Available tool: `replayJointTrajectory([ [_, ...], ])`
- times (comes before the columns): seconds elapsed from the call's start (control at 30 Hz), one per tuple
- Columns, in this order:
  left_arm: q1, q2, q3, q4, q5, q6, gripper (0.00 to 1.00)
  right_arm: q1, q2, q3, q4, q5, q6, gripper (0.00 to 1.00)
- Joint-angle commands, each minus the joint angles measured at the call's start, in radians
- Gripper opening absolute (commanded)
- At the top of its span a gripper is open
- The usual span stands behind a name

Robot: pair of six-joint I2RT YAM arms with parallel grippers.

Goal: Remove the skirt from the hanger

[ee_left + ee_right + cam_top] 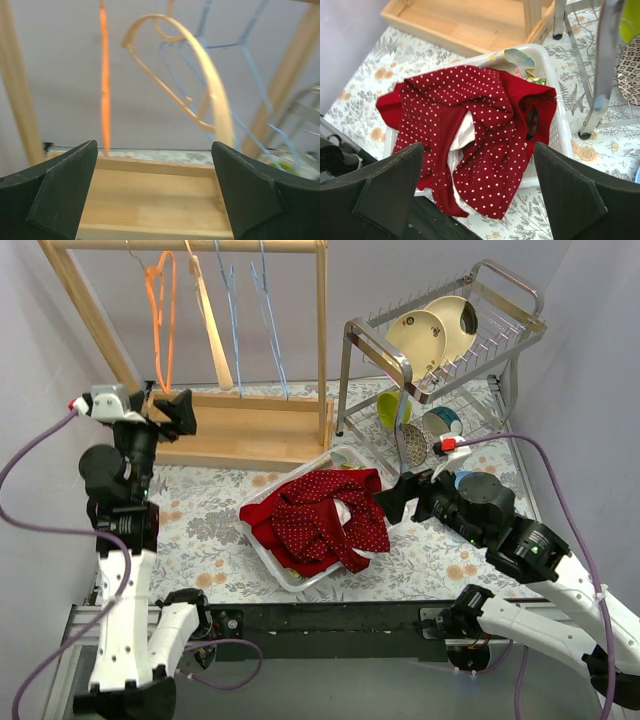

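The red skirt with white dots (322, 516) lies crumpled in a white basket (262, 545) at the table's middle, and also shows in the right wrist view (485, 135). Bare hangers hang on the wooden rack: orange (160, 310), wooden (212, 320) and two blue (268, 310). My left gripper (178, 412) is open and empty, raised by the rack base (240, 430), facing the wooden hanger (210, 90). My right gripper (395, 498) is open and empty, just right of the basket, above the skirt's edge.
A metal dish rack (450, 350) with plates, a green cup and a mug stands at the back right. The wooden rack's posts (322, 350) and base take up the back left. A floral cloth (200, 530) covers the table.
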Motion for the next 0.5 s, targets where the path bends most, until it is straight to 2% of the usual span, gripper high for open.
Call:
replayJointTrajectory([
  [0.0, 0.000, -0.181, -0.120, -0.126, 0.247, -0.178, 0.98, -0.003, -0.050, 0.077, -0.040, 0.081, 0.053, 0.98],
  [0.1, 0.002, -0.252, -0.163, -0.164, 0.359, -0.178, 0.98, -0.003, -0.052, 0.111, -0.071, 0.080, 0.043, 0.98],
  [0.23, 0.000, -0.347, -0.189, -0.227, 0.413, -0.205, 0.98, -0.004, -0.041, 0.158, -0.140, 0.079, 0.055, 0.98],
  [0.33, 0.002, -0.402, -0.218, -0.244, 0.490, -0.245, 0.98, -0.004, -0.056, 0.158, -0.140, 0.073, 0.044, 0.98],
  [0.47, 0.002, -0.449, -0.235, -0.252, 0.522, -0.288, 0.98, -0.004, -0.082, 0.161, -0.141, 0.085, 0.050, 0.98],
])
